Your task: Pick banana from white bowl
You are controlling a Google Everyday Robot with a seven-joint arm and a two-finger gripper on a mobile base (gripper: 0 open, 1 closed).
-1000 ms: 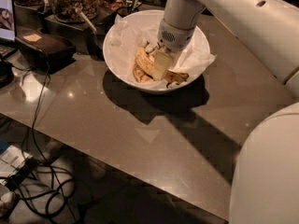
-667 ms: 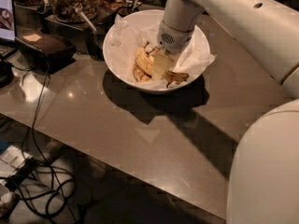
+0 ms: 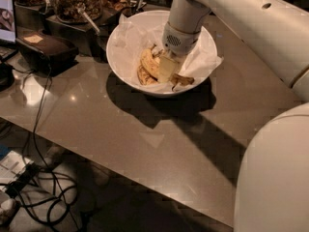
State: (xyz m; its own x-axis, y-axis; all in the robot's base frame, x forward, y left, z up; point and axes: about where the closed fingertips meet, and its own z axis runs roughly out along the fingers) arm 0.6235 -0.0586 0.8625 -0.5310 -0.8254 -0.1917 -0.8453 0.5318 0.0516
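Note:
The white bowl [image 3: 123,69] stands on the grey-brown table near its far edge, lined with crinkled white paper [image 3: 203,57]. The banana [image 3: 147,65], a small brown-spotted yellow bunch with dark tips, lies in the bottom of the bowl. My gripper [image 3: 165,70] reaches straight down into the bowl from the white arm [image 3: 186,13] and sits on the right side of the bunch, covering its middle. One dark banana end [image 3: 183,80] sticks out to the right of the gripper.
A black box [image 3: 46,47] sits on the table left of the bowl. Dark bins and a jar of snacks [image 3: 72,1] stand behind it. A black cable [image 3: 41,100] hangs over the table's left edge to the floor. The robot's white body [image 3: 275,173] fills the lower right.

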